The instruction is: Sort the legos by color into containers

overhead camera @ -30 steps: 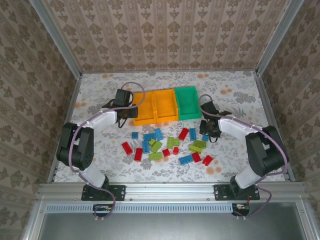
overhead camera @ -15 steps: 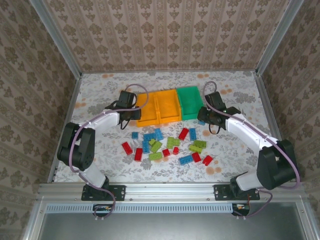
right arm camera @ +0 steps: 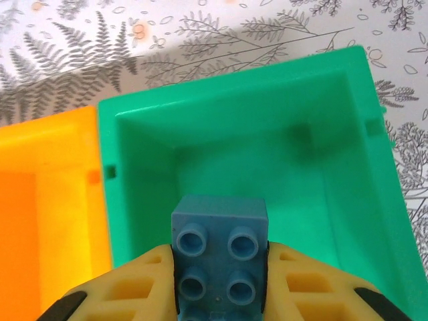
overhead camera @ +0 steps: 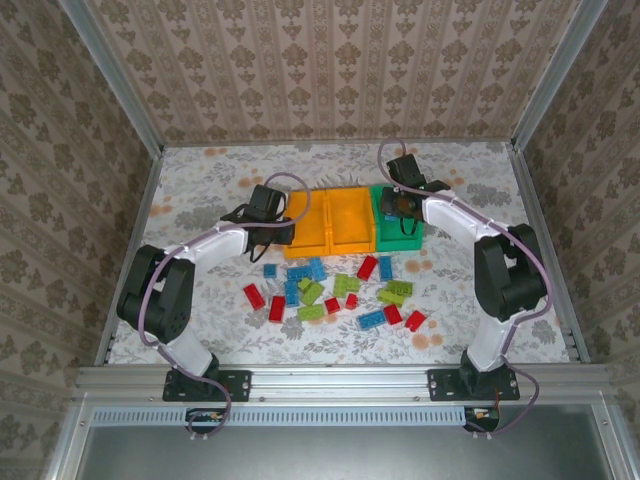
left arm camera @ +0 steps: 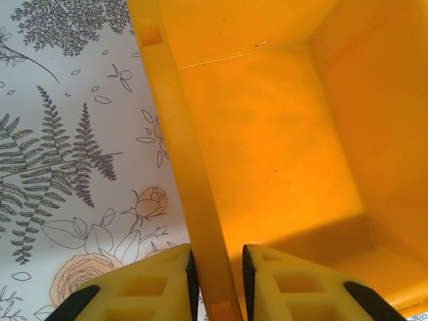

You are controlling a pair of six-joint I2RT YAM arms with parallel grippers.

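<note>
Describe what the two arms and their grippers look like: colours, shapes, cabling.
Left arm and right arm match: white links between bulky black joint housings, with black bases bolted to a metal rail. A lilac cable runs loosely along each. Left gripper and right gripper have blocky yellow fingers with recessed pockets, dark inner pads and black patches at the outer corners.
</note>
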